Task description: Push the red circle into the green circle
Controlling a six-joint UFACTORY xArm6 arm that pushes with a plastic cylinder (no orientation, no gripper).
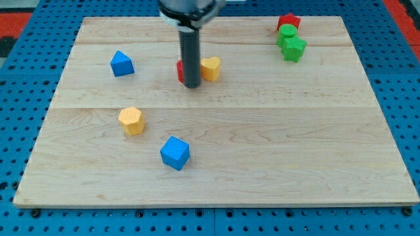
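Our rod hangs down in the upper middle of the frame, and my tip [191, 85] rests on the wooden surface [262, 144], right in front of the red circle [180, 71]. Only a thin sliver of that red block shows at the rod's left edge, so its round shape is mostly hidden. We carry no pincer, so nothing spreads or presses together. Touching the rod's right side sits a yellow heart [210, 67]. The green circle [287, 33] lies well apart in the upper right, between a red star [289, 21] and a green star [294, 48]. A blue block [122, 63] sits upper left; a yellow hexagon [132, 120] and blue cube [174, 153] lie lower left.
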